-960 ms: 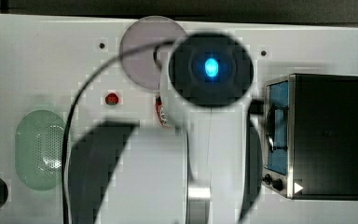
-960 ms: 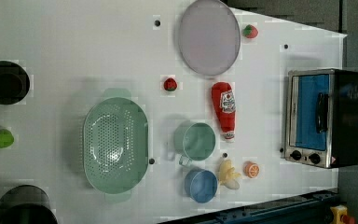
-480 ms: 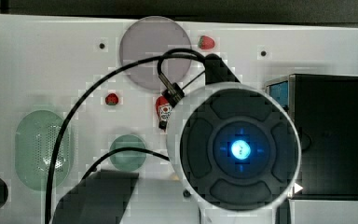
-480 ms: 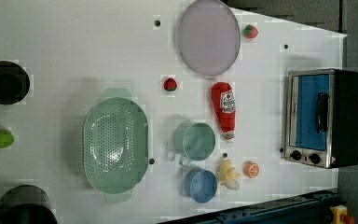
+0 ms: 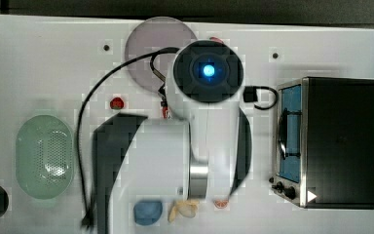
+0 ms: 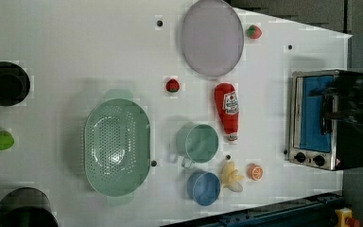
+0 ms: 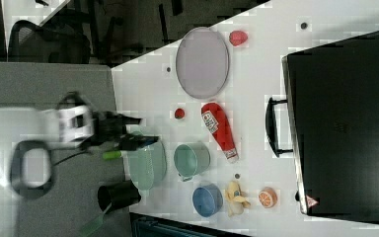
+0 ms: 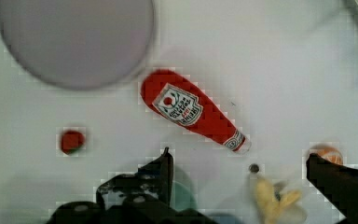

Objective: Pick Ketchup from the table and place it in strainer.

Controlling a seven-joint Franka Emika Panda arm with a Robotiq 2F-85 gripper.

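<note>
Strainer (image 6: 117, 146): at the left view's left, mint green, oval, perforated. Nothing lies in it, so the placing is not yet done.
Small red piece (image 6: 172, 85): a round red bit with a dark top, alone on the table between strainer and plate.
Green cup (image 6: 198, 143): just to the left view's right of the strainer, with a blue cup (image 6: 203, 187) below it.
Plate (image 6: 211, 37): pale grey and round, at the top of the left view, bare.
Ketchup (image 6: 227, 111): lies flat on its side on the table, below the plate and beside the green cup, cap end toward the banana (image 6: 231, 174). In the wrist view the Ketchup (image 8: 193, 115) lies slantwise, well apart from both dark fingers.
Orange slice (image 6: 254, 171): just beside the banana.
Toy oven (image 6: 321, 120): at the left view's right edge, blue door facing the table.
Gripper (image 8: 240, 163): wide open, 1 finger (image 8: 163, 170) on each side of the frame, gripping nothing; it hangs above the bottle.
Arm (image 5: 195, 122): from the top view it covers the middle of the table, over the Ketchup's spot.
Progress: 0 of 2 steps done, I'd judge. The bottle is not yet picked up; descent, grasp, carry to the strainer and release all remain.
</note>
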